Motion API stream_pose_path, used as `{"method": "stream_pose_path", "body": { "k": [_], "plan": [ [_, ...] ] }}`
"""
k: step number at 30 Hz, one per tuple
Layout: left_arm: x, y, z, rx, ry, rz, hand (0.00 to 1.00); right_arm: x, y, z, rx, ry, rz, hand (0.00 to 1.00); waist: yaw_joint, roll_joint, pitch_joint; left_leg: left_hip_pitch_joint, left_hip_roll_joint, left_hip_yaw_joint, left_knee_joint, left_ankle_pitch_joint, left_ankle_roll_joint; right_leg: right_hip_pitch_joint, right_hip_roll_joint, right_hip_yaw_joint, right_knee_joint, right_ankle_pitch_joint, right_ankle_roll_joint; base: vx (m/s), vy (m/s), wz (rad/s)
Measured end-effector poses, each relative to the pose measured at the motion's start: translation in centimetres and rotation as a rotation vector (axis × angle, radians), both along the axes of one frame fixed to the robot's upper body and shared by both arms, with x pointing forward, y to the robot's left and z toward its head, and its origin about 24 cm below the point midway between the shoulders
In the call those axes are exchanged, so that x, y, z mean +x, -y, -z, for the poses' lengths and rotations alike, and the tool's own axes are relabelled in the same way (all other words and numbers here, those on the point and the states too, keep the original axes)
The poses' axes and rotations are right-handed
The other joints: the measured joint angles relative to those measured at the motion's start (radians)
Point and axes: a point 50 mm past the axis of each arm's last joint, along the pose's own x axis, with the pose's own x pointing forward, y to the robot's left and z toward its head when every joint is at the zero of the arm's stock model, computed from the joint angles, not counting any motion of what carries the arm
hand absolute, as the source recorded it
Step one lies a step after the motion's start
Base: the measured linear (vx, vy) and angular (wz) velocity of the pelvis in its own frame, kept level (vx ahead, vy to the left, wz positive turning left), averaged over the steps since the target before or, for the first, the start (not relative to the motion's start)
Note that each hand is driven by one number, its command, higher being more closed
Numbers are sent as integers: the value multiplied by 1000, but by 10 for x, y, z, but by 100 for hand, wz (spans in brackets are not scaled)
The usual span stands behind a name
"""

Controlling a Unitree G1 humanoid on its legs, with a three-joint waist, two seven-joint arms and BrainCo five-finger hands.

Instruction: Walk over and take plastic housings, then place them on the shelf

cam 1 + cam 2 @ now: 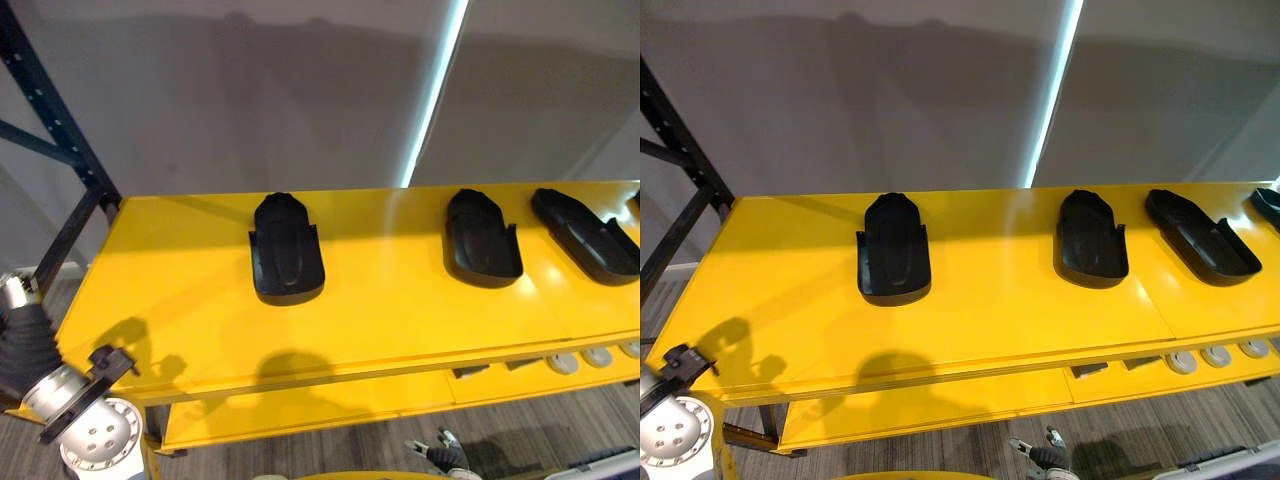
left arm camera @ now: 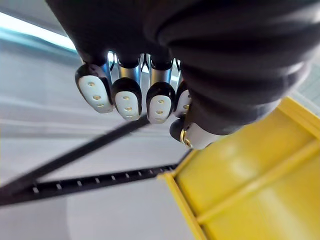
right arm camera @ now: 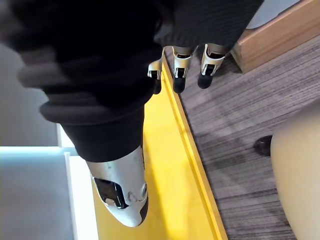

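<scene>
Shelf: a yellow shelf [image 1: 180,300] is seen from above, with its top deck running from the left edge out past the right side of the eye views.
Left housing: a black plastic left housing [image 1: 287,250] is laid hollow side up, left of the deck's middle and nearer the back edge than the front one.
Middle housing: the middle housing [image 1: 482,240] is laid the same way, well apart from the first and towards the right.
Right housing: the right housing [image 1: 585,235] is set near the middle one, turned at a slant to the back edge.
Fourth housing: only an end of a fourth housing [image 1: 1268,205] is seen, at the right, near the back edge.
Left hand: the left hand [image 2: 127,97] is seen clenched, its fingertips curled inward with nothing grasped, beside the shelf's left corner.
Right hand: the right hand [image 3: 181,70] is held loose, its fingers relaxed and nothing grasped, over the shelf's yellow rim and the floor [image 3: 235,130].
Lower level: small round parts [image 1: 565,362] are laid in a row under the deck, at the right.
Rack upright: a dark rack upright [image 1: 50,100] is stood at the shelf's back left corner, against a grey wall [image 1: 250,90].
</scene>
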Motion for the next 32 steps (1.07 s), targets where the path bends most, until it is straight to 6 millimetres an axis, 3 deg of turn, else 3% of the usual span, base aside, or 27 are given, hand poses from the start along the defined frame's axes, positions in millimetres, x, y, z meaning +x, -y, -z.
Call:
{"method": "stream_pose_path", "body": {
  "k": [2,4,5,7,10,11,15,17,23,32],
  "plan": [
    [-8,-14,19,-55,-95,-66,100,1,0,-1,-1,5,-1,0,4,2,1,-2,2,-3,14,-10,2,1,0,-4,11,-10,-2,13,-4,11],
    [-19,-33,63,-183,-286,-165,100,6,-1,-3,-1,26,-3,0,9,4,1,-11,2,-11,38,-24,3,1,0,-17,22,-20,-1,11,-7,8],
    [-21,-35,78,-233,-337,-173,100,6,-1,-3,-3,26,-10,0,10,2,1,-11,1,-11,39,-27,7,1,0,-19,28,-24,-2,15,-5,9],
    [-31,-37,139,-432,-568,-194,100,6,-2,-3,-2,25,-16,0,24,-1,-1,-11,-2,-11,50,-38,17,0,0,-22,43,-37,-2,22,-3,4],
    [-51,-24,193,-637,-764,-188,100,9,-7,-4,4,36,-38,0,25,-7,-5,-10,-2,-10,55,-39,14,-4,-12,-24,59,-49,2,33,16,1],
    [-63,-8,226,-775,-885,-142,0,11,-8,-5,6,45,-38,0,24,-6,-4,-7,-4,-5,55,-39,14,-5,-18,-25,63,-53,4,49,32,1],
    [-73,19,262,-927,-1039,-13,0,11,-8,-5,9,45,-35,0,24,-5,-4,-6,-6,0,52,-39,14,-7,-21,-25,63,-54,5,8,3,0],
    [-71,27,269,-952,-1073,45,0,10,-7,-5,8,44,-25,0,24,-2,-3,-6,-6,0,46,-39,14,-7,-21,-25,63,-54,6,0,0,0],
    [-62,47,283,-997,-1137,138,0,8,2,-5,-1,41,21,0,23,23,-1,7,-14,6,20,-29,13,-7,-29,-24,62,-55,7,0,0,0],
    [-51,67,290,-936,-1252,267,0,6,7,-4,-6,33,53,0,21,27,5,46,-19,23,-57,7,5,-6,-31,-18,46,-55,7,28,-10,-3]
  ]
}}
